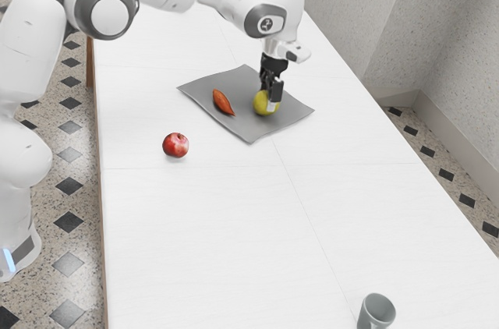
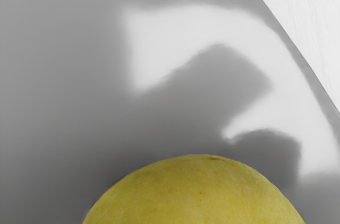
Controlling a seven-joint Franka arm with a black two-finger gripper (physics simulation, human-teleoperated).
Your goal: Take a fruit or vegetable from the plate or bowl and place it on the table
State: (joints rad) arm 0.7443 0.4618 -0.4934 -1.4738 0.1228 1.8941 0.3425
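In the exterior view my gripper (image 1: pixel 270 101) is down at a round yellow fruit (image 1: pixel 260 104) and covers part of it. That fruit rests on a thin grey square plate (image 1: pixel 248 128). An elongated orange-red vegetable (image 1: pixel 222 101) lies on the same plate, on the exterior view's left of the yellow fruit. How my gripper stands around the fruit is hidden. The wrist view has the rounded top of the yellow fruit (image 2: pixel 196 195) close under my hand, with the grey plate (image 2: pixel 58 75) beyond it.
A red apple (image 1: pixel 175 145) sits on the white table (image 1: pixel 203 243), off the plate toward the exterior view's lower left. A grey-green mug (image 1: pixel 377 311) stands far from the plate, at the exterior view's lower right.
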